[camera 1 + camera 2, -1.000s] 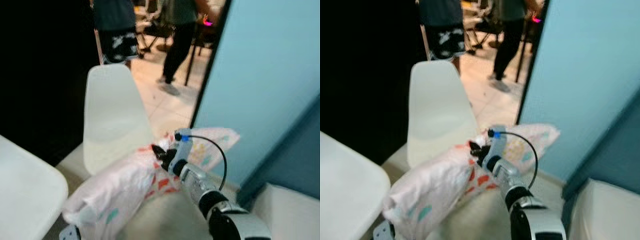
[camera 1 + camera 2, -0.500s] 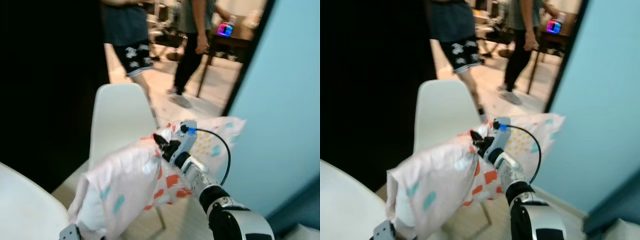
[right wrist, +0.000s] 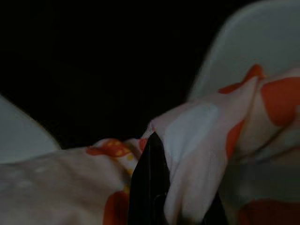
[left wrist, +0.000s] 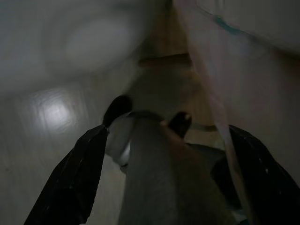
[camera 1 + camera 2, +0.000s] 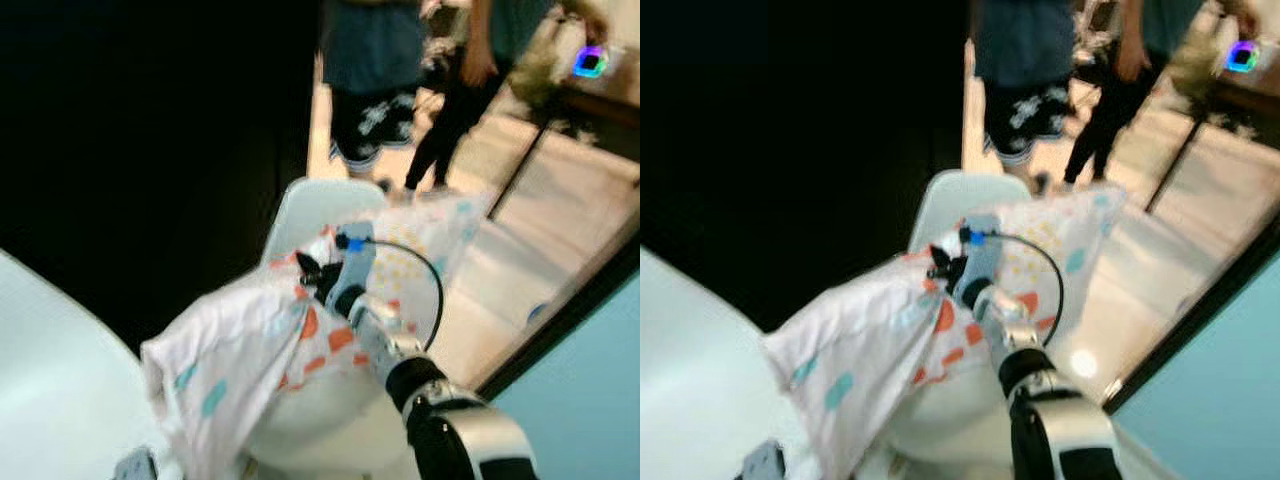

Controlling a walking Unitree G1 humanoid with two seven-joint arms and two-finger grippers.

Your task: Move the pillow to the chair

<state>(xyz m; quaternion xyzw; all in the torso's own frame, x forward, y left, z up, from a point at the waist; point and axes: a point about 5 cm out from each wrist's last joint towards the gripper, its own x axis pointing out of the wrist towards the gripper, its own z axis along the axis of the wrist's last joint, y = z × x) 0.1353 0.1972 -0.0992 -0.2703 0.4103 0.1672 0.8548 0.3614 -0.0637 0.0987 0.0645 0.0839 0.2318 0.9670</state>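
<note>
The pillow [image 5: 250, 340], white with orange, teal and yellow spots, hangs in the air over the seat of a white chair [image 5: 318, 205]. My right gripper [image 5: 305, 272] is shut on a bunch of cloth at the pillow's top edge. In the right wrist view a black finger [image 3: 150, 178] presses into the pillow cloth [image 3: 201, 136], with the chair back [image 3: 234, 47] behind it. My left gripper [image 4: 164, 187] hangs low under the pillow's lower end, its two fingers spread open. Pillow fabric [image 4: 243, 70] hangs beside one of them.
Two people [image 5: 375, 90] [image 5: 470, 60] stand on the tiled floor just behind the chair. A second white chair [image 5: 50, 380] fills the left foreground. A light-blue wall [image 5: 590, 400] with a dark edge is at the lower right. The far left is dark.
The view has swung, so the chair now sits right under the pillow. The right gripper keeps its hold, and the pillow has come closer over the seat. The people appear nearer.
</note>
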